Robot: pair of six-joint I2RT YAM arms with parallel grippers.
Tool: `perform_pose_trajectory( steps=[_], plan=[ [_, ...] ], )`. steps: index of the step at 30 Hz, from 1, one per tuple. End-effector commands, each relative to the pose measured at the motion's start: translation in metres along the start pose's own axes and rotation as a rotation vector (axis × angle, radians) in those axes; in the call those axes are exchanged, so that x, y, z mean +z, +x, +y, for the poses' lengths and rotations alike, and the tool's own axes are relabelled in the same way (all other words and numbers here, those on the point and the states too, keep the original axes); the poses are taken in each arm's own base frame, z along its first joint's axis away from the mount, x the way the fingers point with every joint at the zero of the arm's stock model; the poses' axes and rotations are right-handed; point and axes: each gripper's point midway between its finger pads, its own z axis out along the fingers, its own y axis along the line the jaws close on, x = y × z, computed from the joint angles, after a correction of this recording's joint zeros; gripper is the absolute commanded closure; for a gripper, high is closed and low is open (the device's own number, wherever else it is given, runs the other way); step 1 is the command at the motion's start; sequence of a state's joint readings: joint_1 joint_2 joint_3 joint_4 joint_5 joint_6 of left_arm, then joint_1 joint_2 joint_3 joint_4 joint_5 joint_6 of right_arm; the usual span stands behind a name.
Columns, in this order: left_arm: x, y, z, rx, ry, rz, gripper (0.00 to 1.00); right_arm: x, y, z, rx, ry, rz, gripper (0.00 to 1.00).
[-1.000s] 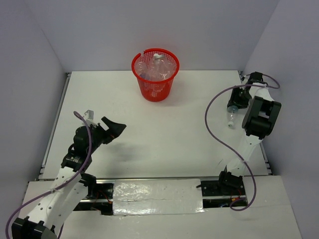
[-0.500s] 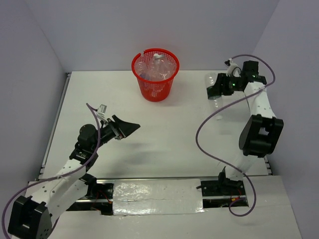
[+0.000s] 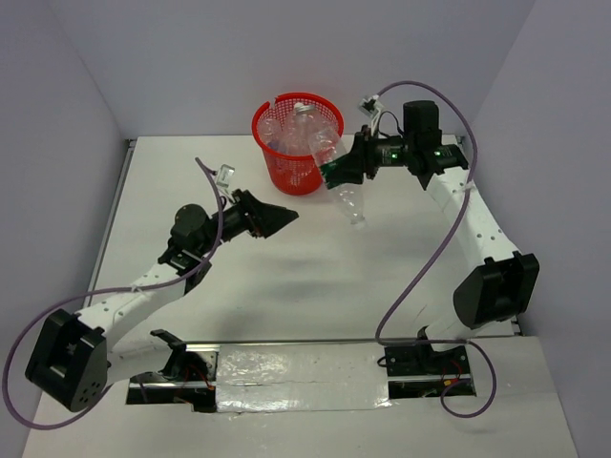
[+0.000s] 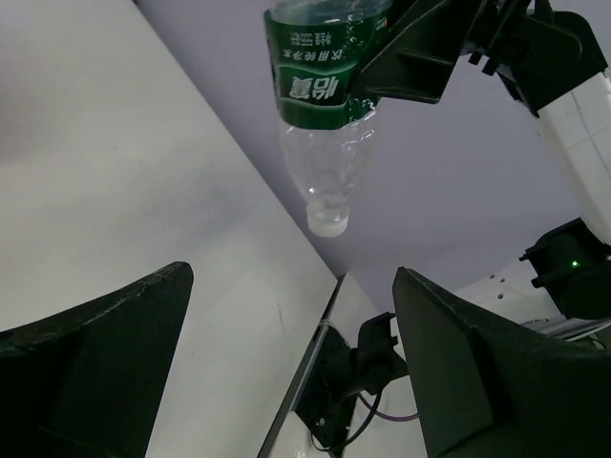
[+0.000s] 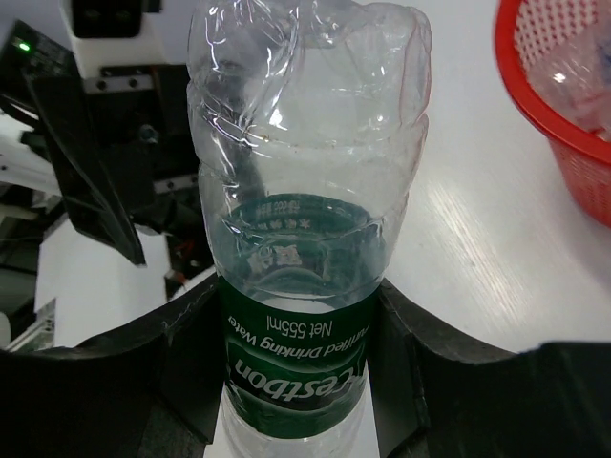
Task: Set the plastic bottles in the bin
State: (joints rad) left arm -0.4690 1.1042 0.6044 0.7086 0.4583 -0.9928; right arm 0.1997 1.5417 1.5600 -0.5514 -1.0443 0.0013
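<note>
- Fingers (image 5: 181, 382) of the right gripper (image 3: 336, 175) are clamping the green label band of a clear, crinkly plastic bottle (image 3: 351, 203). They are holding it in the air just beside the round red mesh bin (image 3: 298, 176), with its neck tilting down toward the white bench (image 3: 286, 277).
- On the left gripper (image 3: 277, 216), the fingers are standing wide apart, gripping nothing.
- Other clear bottles (image 3: 301, 129) are lying inside the bin.
- Judging by its thin, dented walls, the held bottle is looking light, springy and slippery, so the labelled waist is probably offering the surest hold.
</note>
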Motion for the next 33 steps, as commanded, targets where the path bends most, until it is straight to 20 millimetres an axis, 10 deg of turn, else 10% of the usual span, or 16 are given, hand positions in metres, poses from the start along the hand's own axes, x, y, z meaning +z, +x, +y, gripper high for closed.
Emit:
perform_pose_trajectory(
  steps=[1,33],
  plan=[
    [0.017,-0.014,-0.035,0.084,0.142,-0.037,0.0,0.009,-0.036,0.041,-0.052,-0.111,-0.079,0.79],
    [0.067,0.008,-0.066,-0.079,0.351,0.007,0.09,0.037,-0.014,0.104,0.001,-0.292,-0.121,0.75]
  ],
)
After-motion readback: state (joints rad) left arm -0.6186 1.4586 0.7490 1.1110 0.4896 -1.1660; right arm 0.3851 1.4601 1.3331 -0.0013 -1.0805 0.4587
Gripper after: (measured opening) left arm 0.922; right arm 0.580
